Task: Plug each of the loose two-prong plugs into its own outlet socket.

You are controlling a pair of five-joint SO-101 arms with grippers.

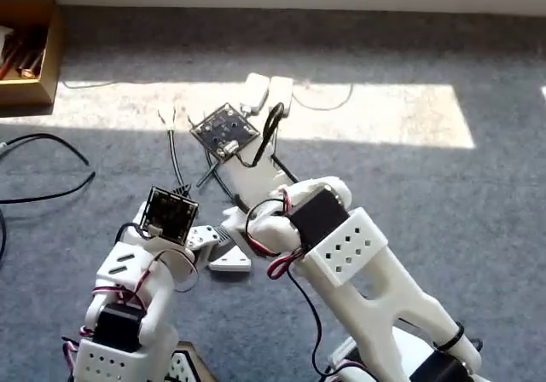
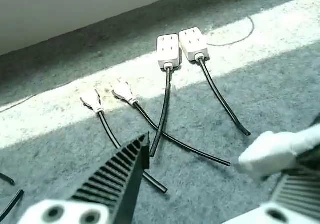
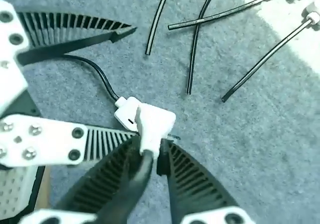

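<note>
Two white outlet sockets (image 2: pixel 167 49) (image 2: pixel 192 43) lie side by side in the sunlit strip, each on a black cord; the high view has them at the top centre (image 1: pixel 254 92). Two loose white two-prong plugs (image 2: pixel 92 100) (image 2: pixel 125 91) lie on the carpet beside the sockets, cords trailing toward me. My left gripper (image 2: pixel 210 169) is open, low over the carpet and short of the plugs. My right gripper (image 3: pixel 152 151) is shut on a small white plug (image 3: pixel 152 121) with a black cord.
Grey carpet covers the floor, with a bright sun band across the far part. A wooden box (image 1: pixel 30 54) sits at the far left corner. Loose black cables (image 1: pixel 51 169) curl at the left. A wall runs along the far edge.
</note>
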